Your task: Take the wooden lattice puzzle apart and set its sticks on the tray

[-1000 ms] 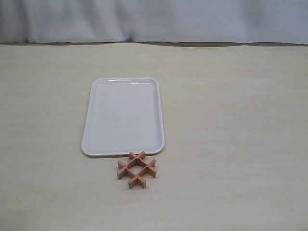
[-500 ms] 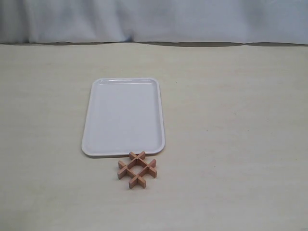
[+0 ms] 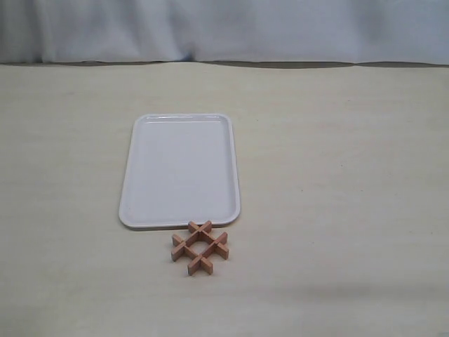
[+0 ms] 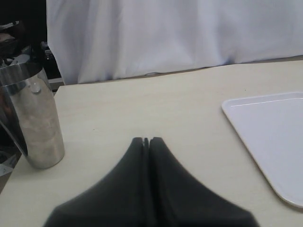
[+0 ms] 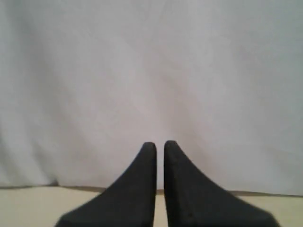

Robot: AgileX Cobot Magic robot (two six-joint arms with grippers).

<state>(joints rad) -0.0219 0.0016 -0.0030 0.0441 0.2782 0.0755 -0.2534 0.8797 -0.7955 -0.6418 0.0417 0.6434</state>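
- Toward the left of the table (image 3: 337, 175) lies the tray (image 3: 179, 168), flat and bare, its long sides running near to far.
- At the tray's near right corner sits the wooden lattice puzzle (image 3: 200, 247), fully interlocked. Its far tip meets the rim (touching or just shy of it, I cannot tell), and none of the sticks (image 3: 200, 265) is on the tray.
- Risk: the lattice is small and lies flat, so a pinch on one stick would probably lift or drag the whole grid unless the other arm pins it. A shove could also push it up onto the rim.
- Risk: a steel cup (image 4: 33, 118) stands near the left arm at the table's edge, and a wide swing from there could knock it over.
- Left gripper (image 4: 146, 141): the jaws are pressed together with nothing between them, above bare table with the tray close by. It must open before any grasp.
- Right gripper (image 5: 160, 146): only a hairline slit shows between the fingers. It is effectively clenched and empty, faces the white cloth (image 5: 151, 71), and touches nothing.
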